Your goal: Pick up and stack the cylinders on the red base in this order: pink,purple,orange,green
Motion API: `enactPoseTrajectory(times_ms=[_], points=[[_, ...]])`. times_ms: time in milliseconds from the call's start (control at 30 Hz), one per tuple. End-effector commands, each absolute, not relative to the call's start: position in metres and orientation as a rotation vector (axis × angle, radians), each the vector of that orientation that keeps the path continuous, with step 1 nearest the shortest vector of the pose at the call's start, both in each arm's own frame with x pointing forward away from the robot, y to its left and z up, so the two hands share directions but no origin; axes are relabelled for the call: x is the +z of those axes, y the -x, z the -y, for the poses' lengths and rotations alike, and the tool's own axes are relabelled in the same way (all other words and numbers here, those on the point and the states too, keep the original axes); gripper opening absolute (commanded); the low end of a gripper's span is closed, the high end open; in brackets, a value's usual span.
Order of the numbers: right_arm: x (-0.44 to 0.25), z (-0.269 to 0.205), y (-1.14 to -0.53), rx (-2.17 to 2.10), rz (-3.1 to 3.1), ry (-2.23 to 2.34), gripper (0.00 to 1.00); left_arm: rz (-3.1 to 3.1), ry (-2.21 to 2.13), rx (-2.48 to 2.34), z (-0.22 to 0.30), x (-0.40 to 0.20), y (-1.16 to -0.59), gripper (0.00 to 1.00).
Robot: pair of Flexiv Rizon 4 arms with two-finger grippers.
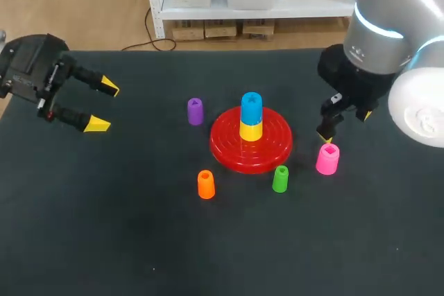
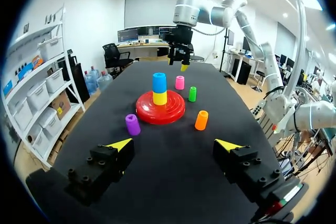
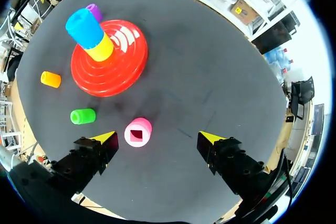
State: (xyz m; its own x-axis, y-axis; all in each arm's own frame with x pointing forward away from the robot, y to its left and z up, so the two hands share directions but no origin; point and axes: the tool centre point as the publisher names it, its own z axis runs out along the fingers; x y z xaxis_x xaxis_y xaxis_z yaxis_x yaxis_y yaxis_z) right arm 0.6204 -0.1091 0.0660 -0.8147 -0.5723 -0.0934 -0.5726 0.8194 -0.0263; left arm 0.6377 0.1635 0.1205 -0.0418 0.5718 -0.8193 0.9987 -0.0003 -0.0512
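Note:
The red base stands mid-table and carries a yellow cylinder with a blue one on top. The pink cylinder stands upright to the right of the base. My right gripper hangs open just above it. In the right wrist view the pink cylinder lies under the gap, close to one finger and untouched. The purple cylinder stands left of the base, the orange and green cylinders in front of it. My left gripper is open and empty at the far left.
The black table stretches wide in front of the cylinders and between the left gripper and the purple cylinder. From the left wrist, the base stands well ahead of the left gripper, with my right arm beyond it.

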Motion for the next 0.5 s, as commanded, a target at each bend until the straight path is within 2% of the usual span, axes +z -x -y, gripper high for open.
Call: enactPoseTrajectory(times_ms=[33,500], points=[[0.058,0.103,-0.622,-0.024,-2.919,0.937,1.0,-1.673,-1.632,-0.906,-0.164,0.12,-0.638,1.0],[0.037,0.092,-0.614,0.002,-2.943,1.007,1.0,-1.673,-1.632,-0.906,-0.164,0.12,-0.638,1.0]])
